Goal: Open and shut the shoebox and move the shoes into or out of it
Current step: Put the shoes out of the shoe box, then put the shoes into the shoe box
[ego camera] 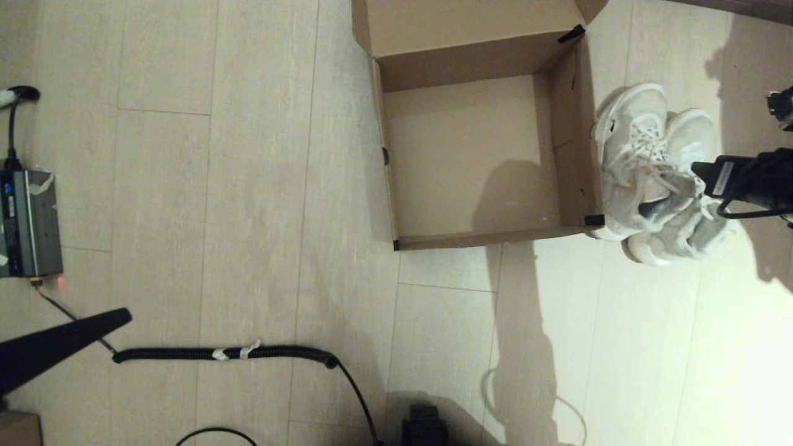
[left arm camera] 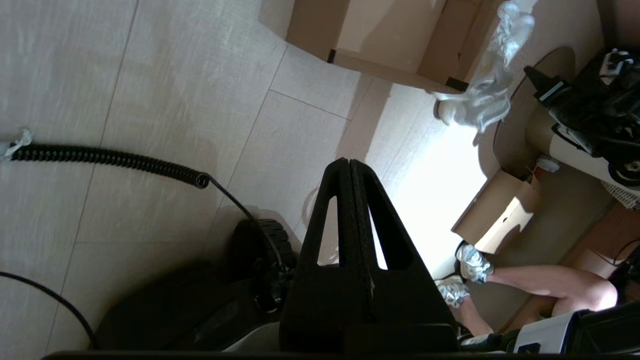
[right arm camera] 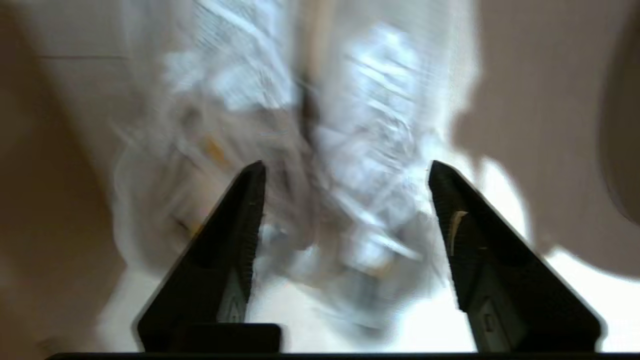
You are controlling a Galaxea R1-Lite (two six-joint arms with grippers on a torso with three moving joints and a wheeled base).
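Note:
The brown shoebox (ego camera: 573,130) stands open and empty on the floor, its lid flap folded back at the far side. Both white and grey shoes (ego camera: 650,167) lie together on the floor just outside its right wall; they also show in the left wrist view as shoes (left arm camera: 480,100). My right gripper (ego camera: 699,175) reaches in from the right over their near ends. In the right wrist view the right gripper (right arm camera: 346,166) is open, with the blurred shoes (right arm camera: 360,150) between and beyond its fingers. My left gripper (left arm camera: 346,162) is shut on nothing and hangs low at the left.
A grey electronics unit (ego camera: 28,223) sits at the left edge. A coiled black cable (ego camera: 223,353) runs across the floor in front of me. A second cardboard box (left arm camera: 500,215) and a seated person's legs (left arm camera: 540,280) are off to the right.

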